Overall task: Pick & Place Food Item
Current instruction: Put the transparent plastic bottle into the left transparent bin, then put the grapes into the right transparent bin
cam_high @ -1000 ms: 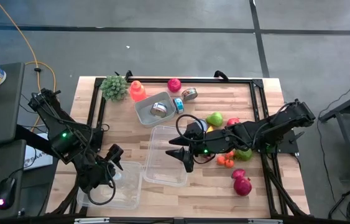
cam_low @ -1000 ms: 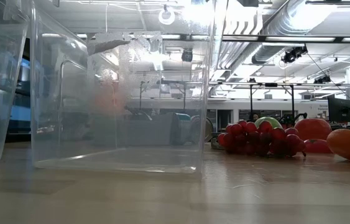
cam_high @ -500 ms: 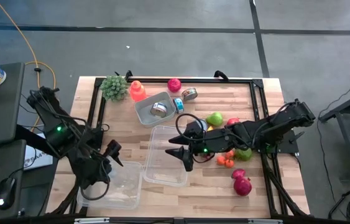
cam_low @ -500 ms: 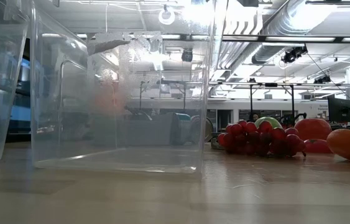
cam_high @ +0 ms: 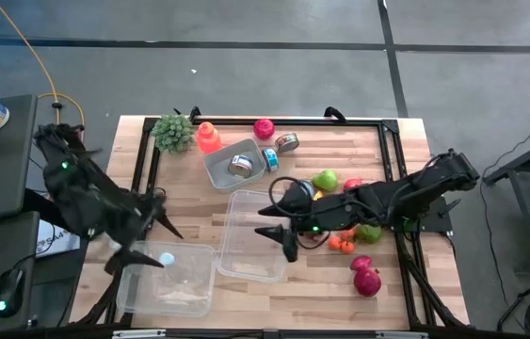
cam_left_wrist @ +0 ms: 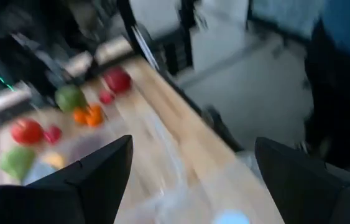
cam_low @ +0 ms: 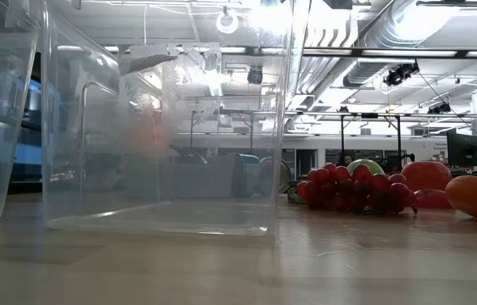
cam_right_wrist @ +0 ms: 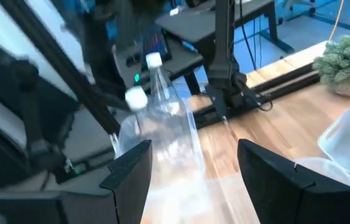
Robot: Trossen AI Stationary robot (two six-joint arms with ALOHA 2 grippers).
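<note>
Now left clear bin [cam_high: 166, 281] holds small white-blue object [cam_high: 166, 259]; both arms' fingers spread, empty.

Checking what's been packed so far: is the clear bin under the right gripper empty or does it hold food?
Empty. In the high view, bare wood shows through the clear bin; the right gripper hovers open at its edge.

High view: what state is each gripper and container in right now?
left gripper: open, empty, at the left clear bin's edge.
right gripper: open, empty, over the middle clear bin.
left clear bin: upright, holds a clear bottle.
middle clear bin: upright, empty.
grey tray: upright, holds a can.
</note>
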